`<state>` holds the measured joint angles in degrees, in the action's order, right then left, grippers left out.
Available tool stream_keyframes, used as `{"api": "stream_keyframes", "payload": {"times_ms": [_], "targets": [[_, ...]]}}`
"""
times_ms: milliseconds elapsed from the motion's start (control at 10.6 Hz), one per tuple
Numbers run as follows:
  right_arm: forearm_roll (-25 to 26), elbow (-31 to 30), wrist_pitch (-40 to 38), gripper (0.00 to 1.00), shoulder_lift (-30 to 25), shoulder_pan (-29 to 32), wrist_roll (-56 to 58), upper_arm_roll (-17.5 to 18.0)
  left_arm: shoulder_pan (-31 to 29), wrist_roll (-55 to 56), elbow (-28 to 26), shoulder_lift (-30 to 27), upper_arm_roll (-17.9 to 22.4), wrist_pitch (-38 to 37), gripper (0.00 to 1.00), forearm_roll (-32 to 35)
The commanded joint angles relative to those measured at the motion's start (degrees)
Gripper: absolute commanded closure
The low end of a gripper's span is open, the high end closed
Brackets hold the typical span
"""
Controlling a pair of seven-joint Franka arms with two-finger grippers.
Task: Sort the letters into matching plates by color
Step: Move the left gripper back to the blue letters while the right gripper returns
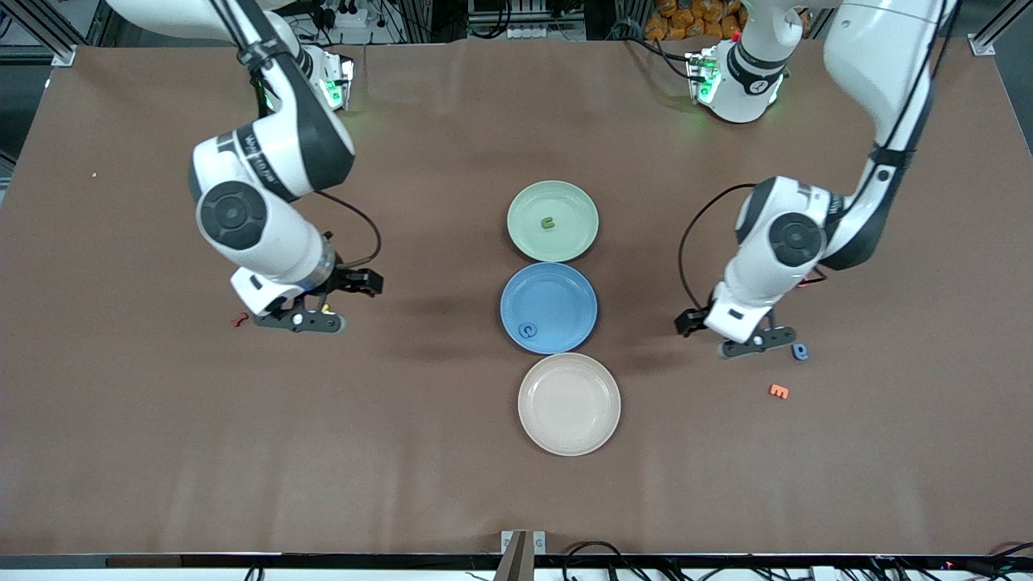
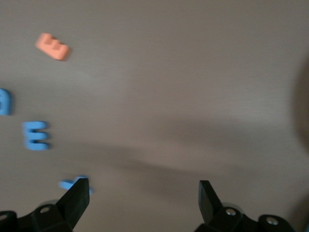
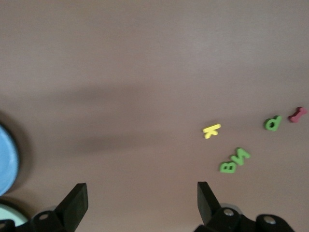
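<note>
The pale green plate (image 1: pixel 575 202) holds a green letter (image 1: pixel 548 223). The blue plate (image 1: pixel 565 294), nearer the camera, holds a blue letter (image 1: pixel 528 330). My left gripper (image 1: pixel 757 342) hangs open and empty low over the table toward the left arm's end, beside a blue letter (image 1: pixel 799 351). Its wrist view shows the open gripper (image 2: pixel 142 198) and three blue letters (image 2: pixel 36 135), one (image 2: pixel 72 183) at a fingertip (image 2: pixel 77 195). My right gripper (image 1: pixel 300 320) is open and empty toward the right arm's end. Its wrist view shows the open gripper (image 3: pixel 140 200) and three green letters (image 3: pixel 234 162) (image 3: pixel 273 123).
A beige-white plate (image 1: pixel 569 403) lies nearest the camera in the row of plates. An orange letter (image 1: pixel 779 391) lies near the left gripper. A red letter (image 1: pixel 240 319) and a yellow letter (image 3: pixel 211 130) lie near the right gripper.
</note>
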<state>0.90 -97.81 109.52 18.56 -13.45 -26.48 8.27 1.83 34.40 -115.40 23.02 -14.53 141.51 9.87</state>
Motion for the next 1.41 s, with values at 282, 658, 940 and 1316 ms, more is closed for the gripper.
{"api": "stream_keyframes", "payload": {"times_ms": [282,658,940,1316], "targets": [[3.84,-20.03,14.91,0.00,-7.31,6.15,15.31,-5.35,-14.21,-22.07,-7.20,-2.90,-0.59,1.66,0.00,1.73],[3.84,-22.23,18.96,0.01,-6.52,5.80,15.67,-12.99,-18.18,-22.54,-3.97,2.01,-0.42,1.75,0.00,2.70],[3.50,-27.15,27.39,0.03,-6.52,7.55,15.50,-14.94,-19.32,-23.58,2.09,7.11,0.02,1.58,0.00,2.70],[2.97,-29.71,37.68,0.11,-3.63,10.80,14.53,-15.12,-19.23,-24.56,8.08,12.66,1.17,1.40,0.00,2.70]]}}
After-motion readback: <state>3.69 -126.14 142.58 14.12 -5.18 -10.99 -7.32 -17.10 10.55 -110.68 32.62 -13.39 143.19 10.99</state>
